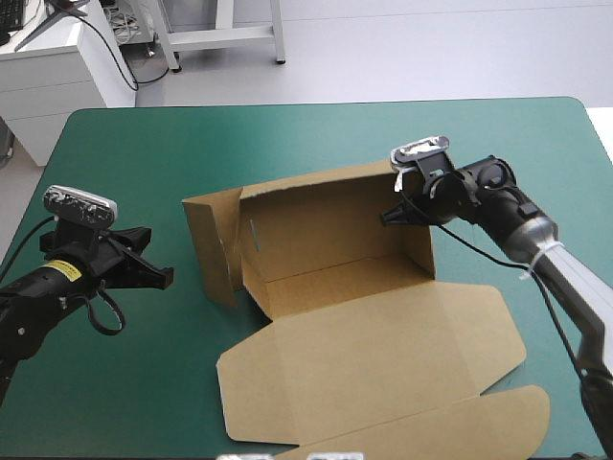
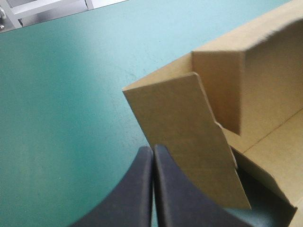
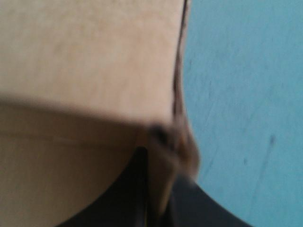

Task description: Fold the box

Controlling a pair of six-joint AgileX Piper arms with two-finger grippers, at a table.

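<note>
While your right gripper (image 1: 394, 215) pinches the right wall of the box (image 1: 330, 230) between its black fingers (image 3: 116, 205), your left gripper (image 1: 167, 278) is pressed together on nothing, just beside the left flap. Box sits mid-table on the teal-green cover (image 1: 287, 139), lid flat.

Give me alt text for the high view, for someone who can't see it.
A half-folded brown box sits on a teal-green table, back and right walls raised, lid flat toward the near edge. The right end effector grips the right wall's top edge; the left end effector, shut, is beside the box's left flap, not touching.
</note>
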